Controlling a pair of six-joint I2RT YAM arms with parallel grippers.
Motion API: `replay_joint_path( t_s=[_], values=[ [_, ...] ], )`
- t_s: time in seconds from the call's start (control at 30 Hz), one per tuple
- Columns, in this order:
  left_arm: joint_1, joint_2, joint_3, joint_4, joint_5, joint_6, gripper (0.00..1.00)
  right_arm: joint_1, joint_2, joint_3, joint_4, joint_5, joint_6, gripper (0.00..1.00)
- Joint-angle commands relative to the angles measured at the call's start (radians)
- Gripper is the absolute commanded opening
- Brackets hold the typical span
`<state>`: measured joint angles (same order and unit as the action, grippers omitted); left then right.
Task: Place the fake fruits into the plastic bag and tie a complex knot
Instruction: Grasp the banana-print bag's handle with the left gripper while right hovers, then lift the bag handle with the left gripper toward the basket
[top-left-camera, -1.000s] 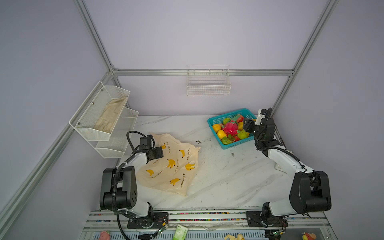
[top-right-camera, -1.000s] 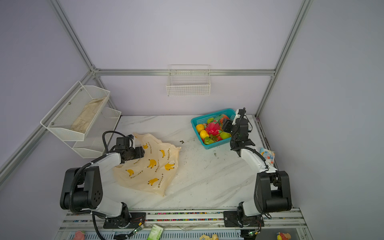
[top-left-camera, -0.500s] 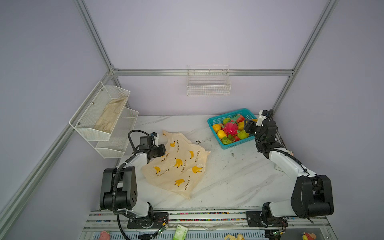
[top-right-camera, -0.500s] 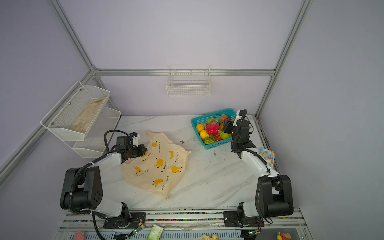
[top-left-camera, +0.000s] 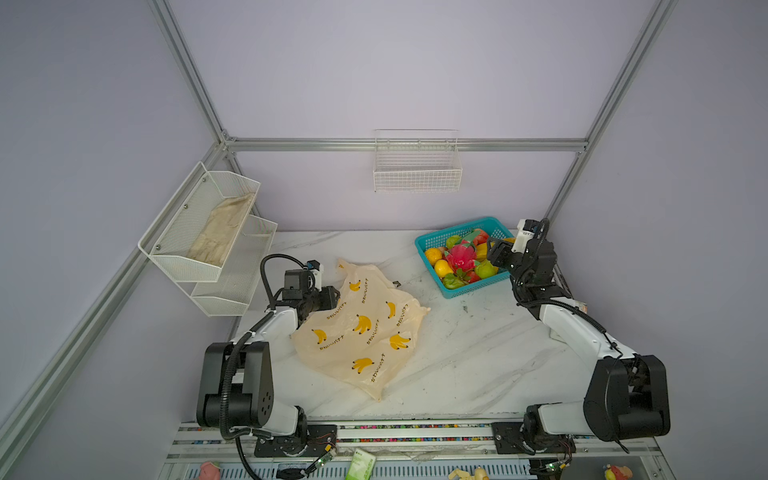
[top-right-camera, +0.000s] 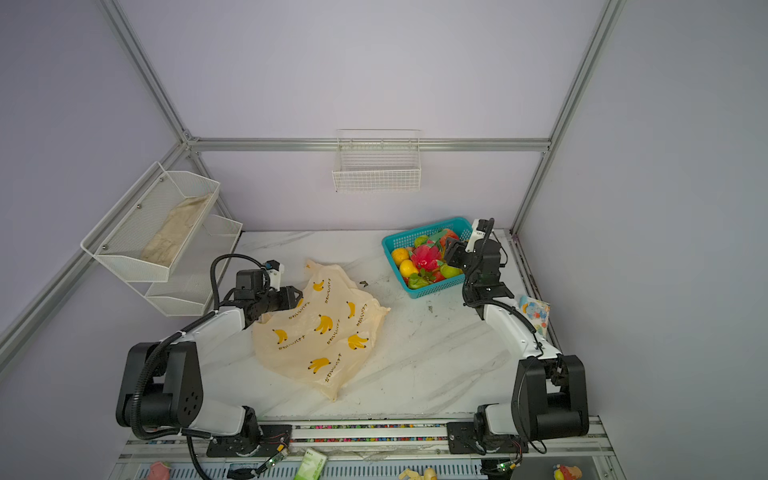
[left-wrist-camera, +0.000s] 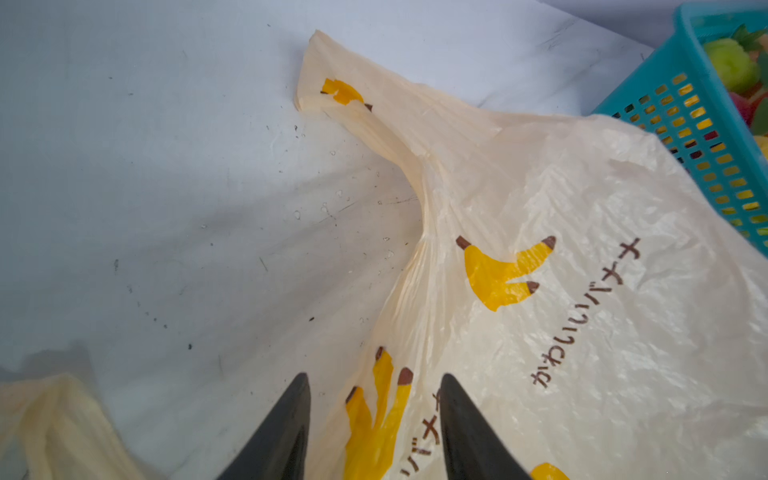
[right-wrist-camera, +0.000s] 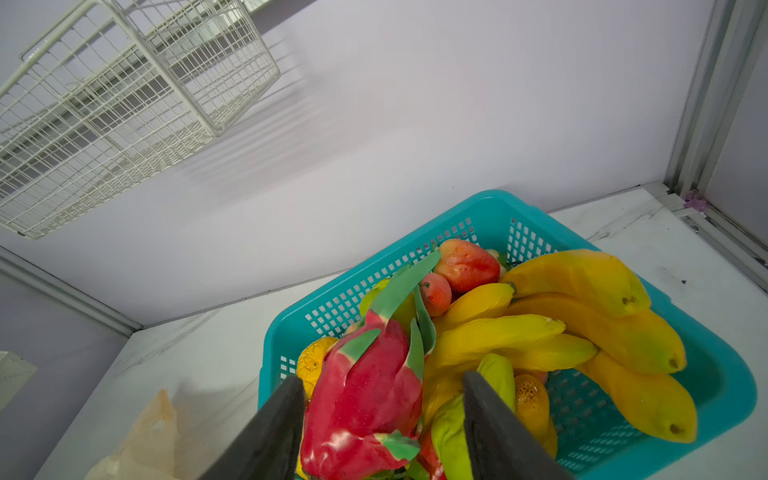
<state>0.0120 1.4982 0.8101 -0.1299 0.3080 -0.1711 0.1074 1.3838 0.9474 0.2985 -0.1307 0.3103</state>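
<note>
The plastic bag (top-left-camera: 365, 328) (top-right-camera: 320, 328) lies flat and crumpled on the marble table, left of the middle. My left gripper (top-left-camera: 332, 297) (left-wrist-camera: 374, 376) sits at its left edge, open, with the printed film (left-wrist-camera: 582, 291) under and between the fingertips. One handle strip (left-wrist-camera: 332, 83) points away across the table. The fake fruits fill the teal basket (top-left-camera: 453, 230) (right-wrist-camera: 494, 212) at the back right. My right gripper (top-left-camera: 494, 251) (right-wrist-camera: 382, 376) hangs open over it, fingers either side of the pink dragon fruit (right-wrist-camera: 365, 399). Yellow bananas (right-wrist-camera: 582, 316) lie beside it. No knot shows.
A white two-tier wire rack (top-left-camera: 199, 232) holding a beige cloth juts from the left wall. A white wire basket (top-left-camera: 417, 166) hangs on the back wall. A small dark scrap (top-left-camera: 396, 284) lies between bag and basket. A colourful packet (top-right-camera: 536, 311) sits at the table's right edge.
The bag has slid right, towards the middle, along with my left gripper, which shut and then opened again. My right gripper has hardly moved over the basket.
</note>
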Motion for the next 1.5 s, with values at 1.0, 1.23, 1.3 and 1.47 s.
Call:
replay_joint_path(
  t_s=[1.0,1.23,1.3,1.47],
  values=[
    [-0.042,-0.231,0.126,0.145,0.097,-0.049,0.0,0.019,-0.003,0.022,0.002,-0.021,0.011,0.63],
    [-0.199,-0.355,0.338,0.065,-0.221,0.318,0.0,0.023,-0.042,0.025,-0.011,-0.024,0.011,0.63],
    [-0.276,-0.356,0.404,0.04,-0.258,0.446,0.0,0.023,-0.057,0.025,-0.018,-0.02,0.008,0.63],
    [-0.452,-0.286,0.514,-0.11,-0.326,0.688,0.0,0.023,-0.077,0.029,-0.026,-0.013,0.005,0.63]
  ],
)
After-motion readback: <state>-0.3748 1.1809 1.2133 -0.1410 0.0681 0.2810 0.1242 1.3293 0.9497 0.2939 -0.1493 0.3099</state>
